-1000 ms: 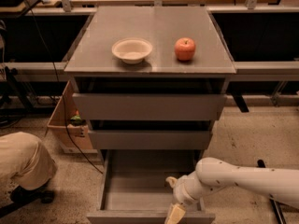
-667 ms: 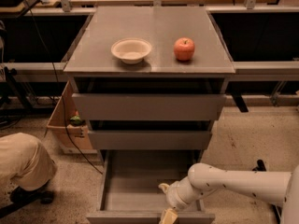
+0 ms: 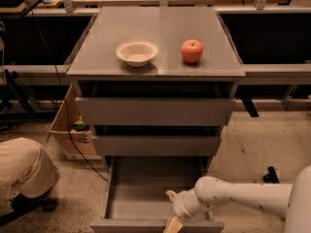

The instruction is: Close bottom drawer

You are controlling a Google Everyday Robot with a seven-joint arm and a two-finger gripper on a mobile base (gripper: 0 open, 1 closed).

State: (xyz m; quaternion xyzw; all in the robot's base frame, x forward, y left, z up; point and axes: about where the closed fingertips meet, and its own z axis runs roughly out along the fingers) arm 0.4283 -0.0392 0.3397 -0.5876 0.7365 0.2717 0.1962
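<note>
The bottom drawer (image 3: 146, 198) is the lowest of three grey drawers in the cabinet. It is pulled far out, its shallow grey box open to view and its low front panel (image 3: 126, 225) at the bottom edge of the view. My white arm (image 3: 243, 198) reaches in from the right. My gripper (image 3: 173, 224) hangs at the drawer's front panel, right of its middle, with cream fingertips partly cut off by the frame edge.
The middle drawer (image 3: 155, 144) and the tall top drawer (image 3: 155, 110) stand slightly out. A white bowl (image 3: 137, 52) and a red apple (image 3: 192, 51) sit on the cabinet top. A cardboard box (image 3: 68, 130) is at left, a person's knee (image 3: 22, 166) at lower left.
My arm and gripper have moved left along the drawer's front edge. The drawer itself has not visibly moved.
</note>
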